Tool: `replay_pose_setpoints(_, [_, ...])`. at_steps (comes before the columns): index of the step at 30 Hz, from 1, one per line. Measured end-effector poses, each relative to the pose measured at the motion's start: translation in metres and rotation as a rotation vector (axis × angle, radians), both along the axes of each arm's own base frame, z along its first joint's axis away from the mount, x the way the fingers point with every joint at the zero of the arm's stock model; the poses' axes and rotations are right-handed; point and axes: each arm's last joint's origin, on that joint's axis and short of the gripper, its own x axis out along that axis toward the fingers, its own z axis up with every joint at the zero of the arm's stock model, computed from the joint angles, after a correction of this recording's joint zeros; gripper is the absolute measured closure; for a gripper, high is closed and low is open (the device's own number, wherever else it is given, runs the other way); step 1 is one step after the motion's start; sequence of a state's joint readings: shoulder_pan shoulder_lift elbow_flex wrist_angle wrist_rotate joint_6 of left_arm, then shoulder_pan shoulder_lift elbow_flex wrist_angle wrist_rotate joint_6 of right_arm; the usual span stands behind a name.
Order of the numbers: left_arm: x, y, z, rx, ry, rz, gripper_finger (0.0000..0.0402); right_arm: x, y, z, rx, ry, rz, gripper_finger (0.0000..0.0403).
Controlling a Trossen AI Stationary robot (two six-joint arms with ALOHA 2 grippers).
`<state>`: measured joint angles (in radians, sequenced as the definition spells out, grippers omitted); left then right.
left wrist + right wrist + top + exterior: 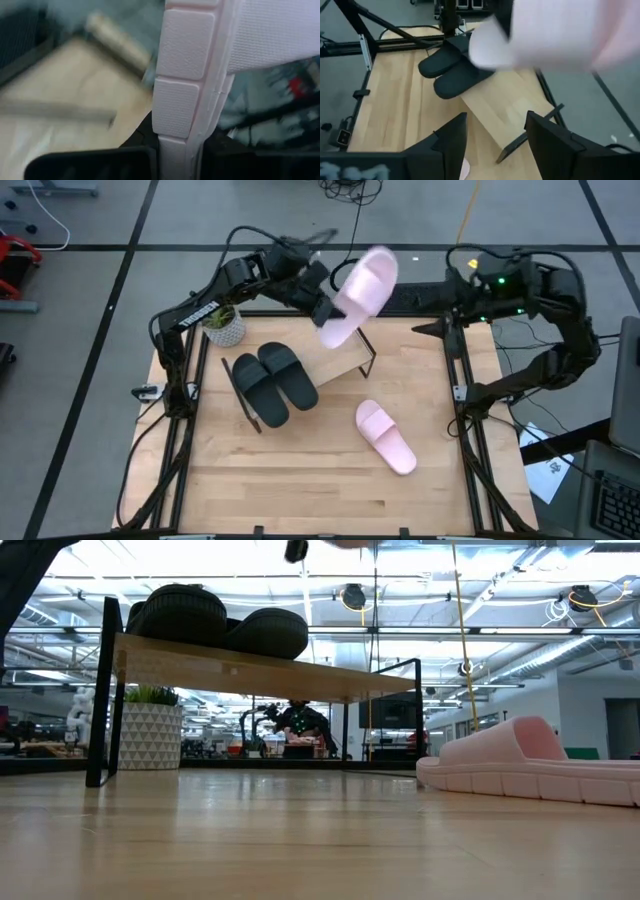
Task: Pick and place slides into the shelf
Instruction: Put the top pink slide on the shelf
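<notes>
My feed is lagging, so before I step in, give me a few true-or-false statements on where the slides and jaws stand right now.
1. Both black slides sit on the shelf. True.
2. The left gripper holds a pink slide in the air. True.
3. The second pink slide is already on the shelf. False: it lies on the table.
4. The right gripper grips a black slide. False: its jaws are open and empty.

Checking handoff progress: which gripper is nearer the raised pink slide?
Left. The left gripper holds the raised pink slide by its edge above the shelf. The right gripper sits apart to its right, fingers open.
</notes>
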<state>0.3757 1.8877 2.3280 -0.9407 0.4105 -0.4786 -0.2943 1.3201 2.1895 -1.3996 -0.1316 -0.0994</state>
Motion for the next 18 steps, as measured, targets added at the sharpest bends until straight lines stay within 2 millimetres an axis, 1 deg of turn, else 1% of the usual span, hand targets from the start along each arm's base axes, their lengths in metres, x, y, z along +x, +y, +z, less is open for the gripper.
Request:
replay_pose_setpoints(3, [0.004, 0.002, 0.019, 0.052, -0.185, 0.01, 0.0353, -0.002, 0.001, -0.005, 0.016, 0.015, -0.012, 0.0212])
replay_pose_setpoints(6, [0.007, 0.003, 0.034, 0.079, -0.328, 0.016, 0.0353, -0.001, -0.002, -0.013, -0.009, 0.052, -0.059, 0.0216])
replay_pose_setpoints(9, [0.01, 0.001, 0.043, 0.132, -0.422, 0.061, 0.0353, 0.003, -0.005, -0.019, -0.055, 0.075, -0.113, 0.0219])
replay_pose_setpoints(11, [0.011, 0.0, 0.046, 0.173, -0.439, 0.109, 0.0353, 0.006, -0.008, -0.022, -0.108, 0.078, -0.148, 0.0219])
replay_pose_setpoints(14, [0.014, -0.003, 0.043, 0.194, -0.428, 0.146, 0.0353, 0.012, -0.013, -0.025, -0.216, 0.064, -0.197, 0.0218])
replay_pose_setpoints(18, [0.017, -0.006, 0.041, 0.199, -0.42, 0.16, 0.0353, 0.02, -0.018, -0.017, -0.38, -0.029, -0.264, 0.0218])
